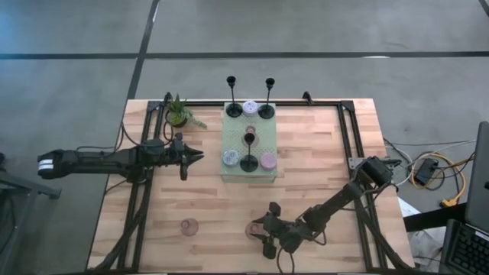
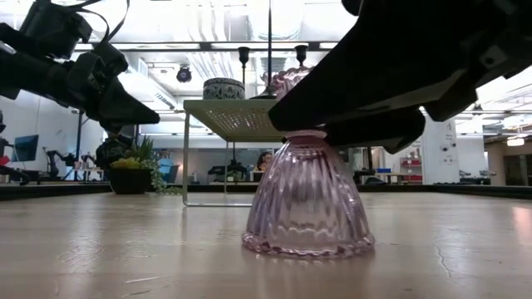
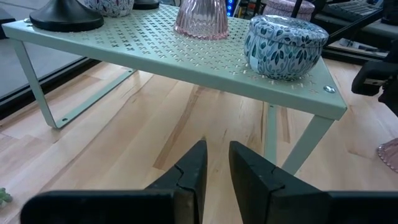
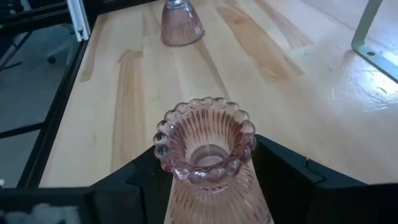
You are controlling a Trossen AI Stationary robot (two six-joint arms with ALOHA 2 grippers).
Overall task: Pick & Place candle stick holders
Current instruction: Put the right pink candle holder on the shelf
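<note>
A pink ribbed glass candle stick holder (image 4: 205, 143) stands upright on its wide foot near the table's front edge (image 1: 251, 228) (image 2: 307, 199). My right gripper (image 4: 205, 163) (image 1: 260, 229) is open around it, one finger on each side of its neck. A second pink holder (image 1: 189, 226) (image 4: 181, 25) stands on the table to its left. Black stemmed candlesticks (image 1: 231, 107), a pink holder (image 1: 250, 137) and small round cups (image 1: 230, 157) stand on the pale green perforated stand (image 1: 229, 134). My left gripper (image 1: 200, 156) (image 3: 217, 152) hovers left of the stand, slightly open and holding nothing. My right gripper's fingers (image 4: 281, 177) come slanting down from the table's right side and stand close on both sides of the holder's neck (image 4: 214, 186), just under its beaded rim. The rim hides the gap, so I cannot tell whether they touch. The holder's foot (image 2: 307, 241) rests on the table.
A small potted plant (image 1: 178, 113) stands at the far left corner. A black frame rail (image 1: 348, 137) runs around the tabletop. Bare wood lies between the two pink holders and in front of the stand. The stand's thin legs (image 3: 37, 93) raise it off the table.
</note>
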